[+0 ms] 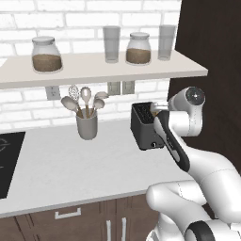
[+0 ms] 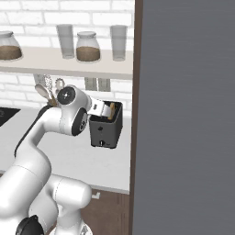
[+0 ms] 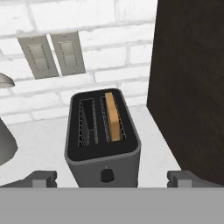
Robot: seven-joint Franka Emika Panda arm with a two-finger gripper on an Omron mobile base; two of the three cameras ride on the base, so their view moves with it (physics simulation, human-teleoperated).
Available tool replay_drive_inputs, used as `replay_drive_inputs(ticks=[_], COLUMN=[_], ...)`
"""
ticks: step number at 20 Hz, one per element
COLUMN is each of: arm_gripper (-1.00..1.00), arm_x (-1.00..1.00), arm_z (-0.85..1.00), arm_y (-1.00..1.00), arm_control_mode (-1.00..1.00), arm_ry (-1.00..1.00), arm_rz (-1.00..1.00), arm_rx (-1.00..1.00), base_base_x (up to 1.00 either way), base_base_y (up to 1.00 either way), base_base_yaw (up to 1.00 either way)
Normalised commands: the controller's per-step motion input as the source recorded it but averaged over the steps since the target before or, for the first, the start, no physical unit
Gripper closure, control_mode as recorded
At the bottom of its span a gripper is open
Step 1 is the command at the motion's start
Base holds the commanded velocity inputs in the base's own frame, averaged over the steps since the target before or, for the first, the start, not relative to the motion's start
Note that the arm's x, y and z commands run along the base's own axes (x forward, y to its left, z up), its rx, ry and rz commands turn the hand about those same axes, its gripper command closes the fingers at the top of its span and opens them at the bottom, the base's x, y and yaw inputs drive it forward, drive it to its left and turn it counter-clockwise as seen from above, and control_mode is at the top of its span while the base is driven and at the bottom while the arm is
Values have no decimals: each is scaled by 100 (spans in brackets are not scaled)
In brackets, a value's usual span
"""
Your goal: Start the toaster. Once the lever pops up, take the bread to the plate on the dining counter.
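Note:
The dark grey toaster (image 3: 103,144) stands on the white worktop by the brick wall, with its small round knob (image 3: 107,175) facing me. The bread (image 3: 113,116), a tan slice, stands on edge in the right-hand slot; the left-hand slot is bare. My gripper (image 3: 112,179) hovers just above and in front of the toaster, open, with one fingertip on each side and nothing between them. From the base, the toaster (image 1: 143,126) (image 2: 106,131) sits just past my hand, and the bread (image 2: 112,110) peeks out of its top. The plate and the dining counter are out of view.
A tall dark cabinet (image 3: 192,83) rises close to the right of the toaster. A grey utensil cup (image 1: 87,124) stands to its left and a black cooktop (image 1: 7,160) farther left. A shelf (image 1: 94,68) with jars and glasses overhangs the worktop. Wall outlets (image 3: 50,54) sit behind.

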Motion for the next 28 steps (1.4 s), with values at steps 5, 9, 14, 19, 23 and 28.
replay_drive_inputs(ticks=[5, 9, 14, 19, 23, 28], arm_gripper=[-100, -100, -100, -100, -100, -100], arm_x=[0, 0, 4, 14, 14, 26], arm_z=[-1, -24, -34, -10, -4, 0], arm_y=[-11, -20, -9, -19, -15, -7], arm_control_mode=[-100, -100, -100, -100, -100, -100], arm_ry=[0, 0, 0, 0, -2, 0], arm_rz=[0, 1, 6, 10, 17, 8], arm_rx=[0, -2, -5, 0, 0, 0], base_base_x=[0, 0, 0, 0, 0, 0], base_base_y=[0, 0, 0, 0, 0, 0], base_base_yaw=[0, 0, 0, 0, 0, 0])
